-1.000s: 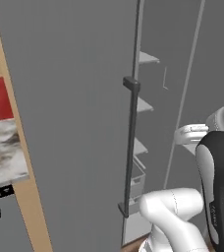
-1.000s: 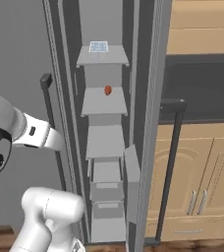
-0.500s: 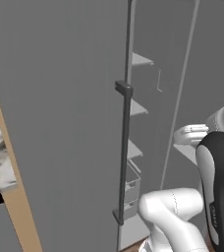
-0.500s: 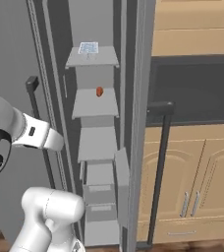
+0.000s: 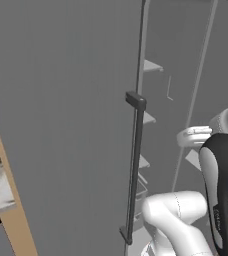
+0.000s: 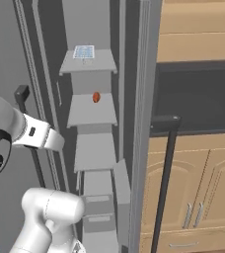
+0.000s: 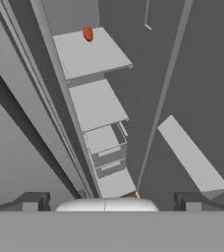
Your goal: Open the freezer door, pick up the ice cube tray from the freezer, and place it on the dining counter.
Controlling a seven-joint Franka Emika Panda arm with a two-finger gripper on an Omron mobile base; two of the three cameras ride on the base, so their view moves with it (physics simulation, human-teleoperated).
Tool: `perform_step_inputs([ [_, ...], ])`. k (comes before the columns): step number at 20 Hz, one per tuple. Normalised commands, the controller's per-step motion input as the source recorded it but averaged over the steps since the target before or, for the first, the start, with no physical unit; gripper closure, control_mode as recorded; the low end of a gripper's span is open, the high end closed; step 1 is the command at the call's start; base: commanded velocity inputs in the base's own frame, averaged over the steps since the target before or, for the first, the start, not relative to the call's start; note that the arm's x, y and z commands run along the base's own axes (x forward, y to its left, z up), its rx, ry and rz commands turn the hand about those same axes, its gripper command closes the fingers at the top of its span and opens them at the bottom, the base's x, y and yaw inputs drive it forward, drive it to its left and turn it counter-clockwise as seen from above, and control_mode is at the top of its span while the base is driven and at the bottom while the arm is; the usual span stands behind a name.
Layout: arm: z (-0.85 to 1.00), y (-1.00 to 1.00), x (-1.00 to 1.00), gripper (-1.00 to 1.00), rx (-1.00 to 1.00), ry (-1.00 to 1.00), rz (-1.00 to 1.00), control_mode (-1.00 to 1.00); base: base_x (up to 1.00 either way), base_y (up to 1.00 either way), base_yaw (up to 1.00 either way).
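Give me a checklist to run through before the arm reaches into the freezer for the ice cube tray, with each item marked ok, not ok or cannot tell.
1. Freezer door swung open, shelves exposed: ok.
2. Ice cube tray located, lying flat on the top shelf: ok.
3. Tool open and holding nothing: ok.
4. Tool lined up with the tray: not ok; the hand view looks at the lower shelves, and the tray's shelf sits above the one with the small red item.
5. Free path up to the top shelf past the door's black handle: cannot tell.

The white arm's pincer [image 7: 112, 199] holds nothing, its two fingertips spread wide apart.
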Motion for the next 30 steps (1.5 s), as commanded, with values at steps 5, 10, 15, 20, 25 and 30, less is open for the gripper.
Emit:
perform_step_inputs([
  [5,0.0,0.0,0.0,-1.0,0.0,0.0,0.0,1.0,0.44,-0.18,-0.03],
  [10,0.0,0.0,0.0,-1.0,0.0,0.0,0.0,1.0,0.39,-0.28,0.0],
  [15,0.0,0.0,0.0,-1.0,0.0,0.0,0.0,1.0,0.38,-0.38,0.0],
  [20,0.0,0.0,0.0,-1.0,0.0,0.0,0.0,1.0,0.41,-0.47,0.0],
  [25,0.0,0.0,0.0,-1.0,0.0,0.0,0.0,1.0,0.39,-0.4,0.0],
  [30,0.0,0.0,0.0,-1.0,0.0,0.0,0.0,1.0,0.2,-0.28,0.0],
])
